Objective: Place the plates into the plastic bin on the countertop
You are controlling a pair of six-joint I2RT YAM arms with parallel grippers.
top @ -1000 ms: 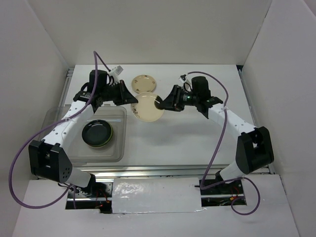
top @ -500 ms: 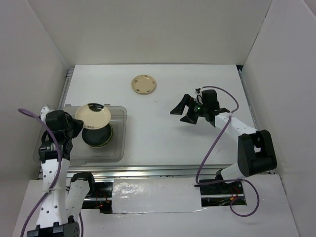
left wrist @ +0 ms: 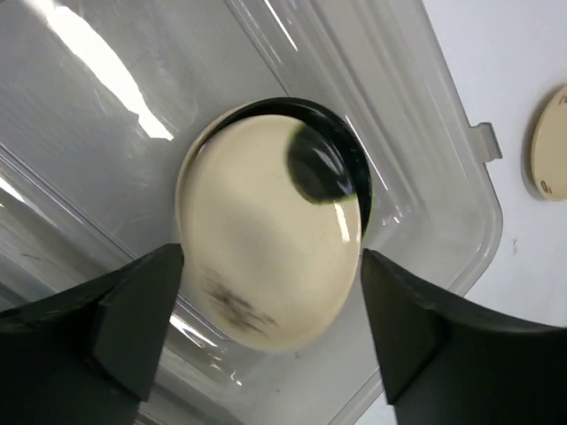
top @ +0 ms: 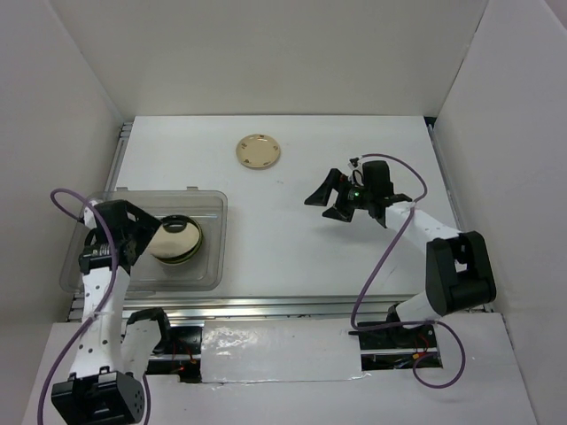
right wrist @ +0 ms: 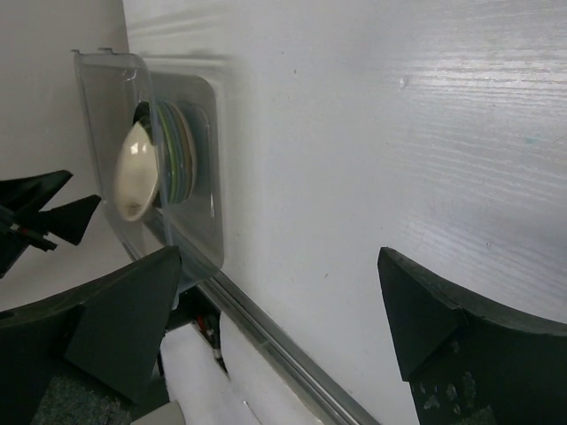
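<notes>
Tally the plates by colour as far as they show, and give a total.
Cream: 2 (tilted cream plate in the plastic bin; flat cream plate on the countertop)
Black: 1 (black plate, under the tilted one)
Total: 3 clearly seen; stacked plates beneath cannot be counted.

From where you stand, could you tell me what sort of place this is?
Probably a robot test cell, not a kitchen: bare white panels wall in a white tabletop with metal rails, and a left arm and right arm are mounted at its near edge.
</notes>
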